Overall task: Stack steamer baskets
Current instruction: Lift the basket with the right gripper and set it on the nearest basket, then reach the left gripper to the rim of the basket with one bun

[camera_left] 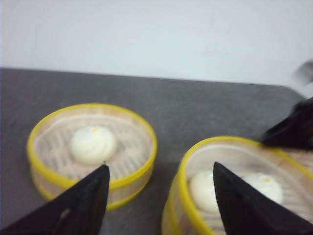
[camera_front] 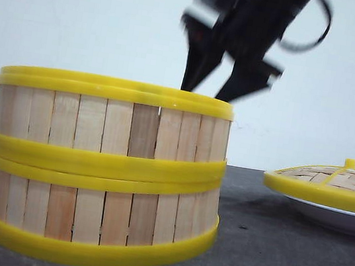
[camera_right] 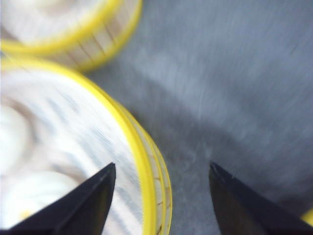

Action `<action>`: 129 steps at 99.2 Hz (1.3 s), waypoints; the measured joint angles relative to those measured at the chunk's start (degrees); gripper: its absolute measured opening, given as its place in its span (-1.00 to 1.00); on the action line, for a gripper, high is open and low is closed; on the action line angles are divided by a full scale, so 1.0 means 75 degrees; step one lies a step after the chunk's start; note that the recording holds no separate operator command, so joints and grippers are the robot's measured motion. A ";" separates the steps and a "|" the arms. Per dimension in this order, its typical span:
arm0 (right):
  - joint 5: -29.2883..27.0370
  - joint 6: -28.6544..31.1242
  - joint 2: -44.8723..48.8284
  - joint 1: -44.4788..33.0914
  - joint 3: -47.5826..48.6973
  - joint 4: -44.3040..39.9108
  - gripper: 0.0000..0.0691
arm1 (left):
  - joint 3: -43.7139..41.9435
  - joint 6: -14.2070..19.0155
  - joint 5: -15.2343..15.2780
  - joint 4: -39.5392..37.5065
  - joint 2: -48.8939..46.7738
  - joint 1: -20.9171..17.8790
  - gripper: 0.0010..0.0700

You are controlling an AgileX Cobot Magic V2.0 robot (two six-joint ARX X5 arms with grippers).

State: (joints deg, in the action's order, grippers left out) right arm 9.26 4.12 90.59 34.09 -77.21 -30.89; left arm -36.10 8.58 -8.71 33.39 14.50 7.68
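You have two steamer baskets stacked on the grey bench (camera_front: 266,253): the upper basket (camera_front: 111,123) sits on the lower basket (camera_front: 98,218), its bottom rim slightly askew on the rim below. Take that stack as your landmark. The third basket (camera_left: 92,152) stands alone on the bench just beside the stack, apart from it; in the front view only its edge shows at the stack's left. It holds one white bun (camera_left: 93,143). The upper basket also holds white buns (camera_left: 205,190).

On the stack's other side, well apart, the woven lid (camera_front: 331,179) with its yellow rim and knob rests on the white plate (camera_front: 335,217).

Your right gripper (camera_front: 205,92) hangs over the back rim of the upper basket, blurred, its dark fingers (camera_front: 197,66) spread apart with nothing between them. In its wrist view the rim of the stack lies between the two fingers.

Your left gripper (camera_left: 160,178) has its fingers (camera_left: 83,205) wide apart too, holding nothing, above the gap between the lone basket and the stack.
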 joint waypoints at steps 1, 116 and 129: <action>0.0000 -0.0015 -0.0099 0.0000 0.0000 0.0003 0.08 | 0.0000 -0.0003 0.0003 0.0035 0.0009 -0.0003 0.11; -0.1405 0.0452 -0.6575 0.1393 -0.0032 -0.2363 0.08 | -0.2766 0.0495 0.1772 -0.1169 0.8032 -0.1480 0.13; -0.1434 0.0495 -0.6697 0.1393 -0.0032 -0.2419 0.08 | -0.2777 0.0562 0.1772 -0.1326 0.8559 -0.1620 0.12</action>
State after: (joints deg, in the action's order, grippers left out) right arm -1.50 7.84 40.36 44.53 -77.45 -49.04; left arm -56.93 12.80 4.58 23.44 78.70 -4.47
